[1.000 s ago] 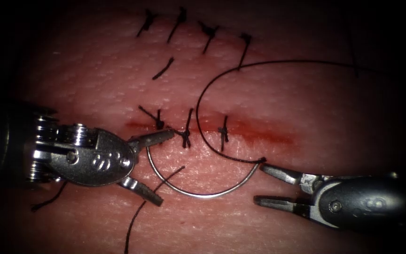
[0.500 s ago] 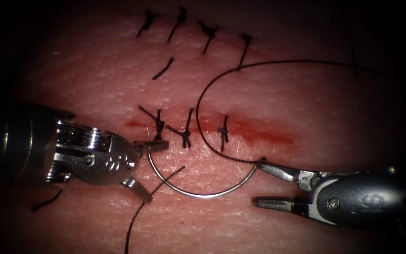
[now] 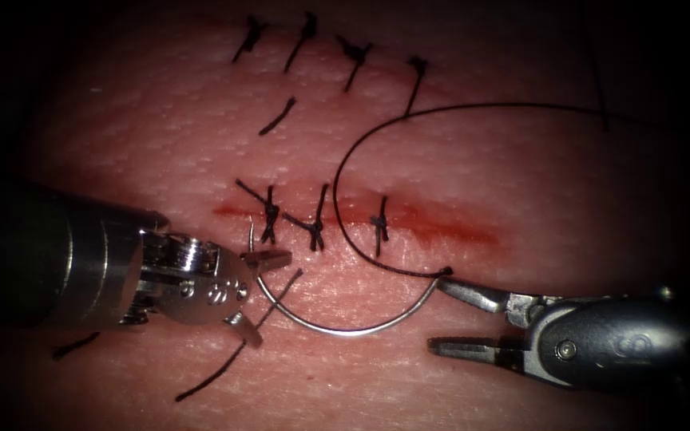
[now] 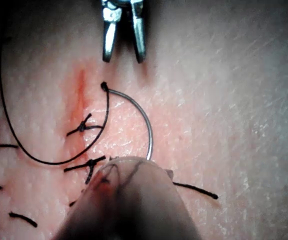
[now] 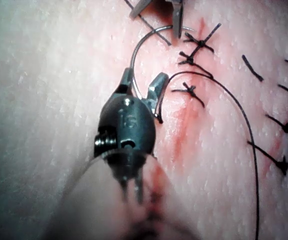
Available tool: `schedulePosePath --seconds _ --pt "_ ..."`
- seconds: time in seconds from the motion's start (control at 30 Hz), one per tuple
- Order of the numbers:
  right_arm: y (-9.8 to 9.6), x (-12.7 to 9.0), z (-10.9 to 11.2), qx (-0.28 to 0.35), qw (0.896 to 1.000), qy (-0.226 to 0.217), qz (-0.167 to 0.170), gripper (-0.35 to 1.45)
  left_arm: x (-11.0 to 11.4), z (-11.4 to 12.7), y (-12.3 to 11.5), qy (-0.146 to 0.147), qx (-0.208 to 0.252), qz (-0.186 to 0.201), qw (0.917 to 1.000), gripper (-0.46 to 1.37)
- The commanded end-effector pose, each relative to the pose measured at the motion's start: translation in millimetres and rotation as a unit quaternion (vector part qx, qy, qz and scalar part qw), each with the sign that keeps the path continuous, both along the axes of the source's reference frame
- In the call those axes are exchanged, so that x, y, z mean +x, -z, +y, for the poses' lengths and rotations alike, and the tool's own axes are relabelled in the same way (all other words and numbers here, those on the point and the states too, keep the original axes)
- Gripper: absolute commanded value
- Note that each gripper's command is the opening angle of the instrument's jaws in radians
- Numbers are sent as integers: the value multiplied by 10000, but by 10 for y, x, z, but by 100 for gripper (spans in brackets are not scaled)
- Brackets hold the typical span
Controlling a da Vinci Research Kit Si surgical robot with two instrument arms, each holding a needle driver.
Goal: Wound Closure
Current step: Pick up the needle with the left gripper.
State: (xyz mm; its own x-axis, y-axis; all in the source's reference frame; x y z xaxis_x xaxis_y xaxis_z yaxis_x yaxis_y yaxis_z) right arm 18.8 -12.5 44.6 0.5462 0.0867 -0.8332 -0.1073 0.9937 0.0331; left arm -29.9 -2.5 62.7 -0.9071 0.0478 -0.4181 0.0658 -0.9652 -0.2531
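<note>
The curved needle (image 3: 345, 330) lies on the tissue (image 3: 521, 160) just in front of the cut (image 3: 441, 227), its tip raised near the cut's left end. My left tool (image 3: 274, 299) has its jaws open around the needle close to the tip, without gripping it. My right tool (image 3: 438, 313) is open and holds nothing; its upper jaw rests by the needle's tail. Black thread (image 3: 337, 183) runs from the tail, loops across the cut and leaves to the right. In the right wrist view the right tool (image 5: 144, 80) straddles the needle (image 5: 139, 47). The left wrist view shows the needle (image 4: 144, 120).
Three tied stitches (image 3: 315, 227) cross the left half of the cut, with red fluid (image 3: 457, 231) to their right. Several older stitches (image 3: 353, 56) sit in a row farther back. A loose cut piece of thread (image 3: 233, 359) lies under the left tool.
The left tool slid right and turned, its jaws narrowing around the needle's tip end. The loose thread piece swung leftward. The right tool and the needle barely moved.
</note>
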Motion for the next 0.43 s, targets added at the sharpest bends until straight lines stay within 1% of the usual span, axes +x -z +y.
schedulePosePath --seconds 0.03,0.23,0.43 --pt "0 0 -1 -4 10000 -7 -3 49 -1 1 0 -3 13 -3 10000 65" --pt "1 1 -2 2 10000 1 -13 48 -3 2 -1 -4 11 -3 10000 63" --pt "1 1 -3 -9 10000 -19 -34 48 -5 2 -1 -11 -11 -31 10000 66"
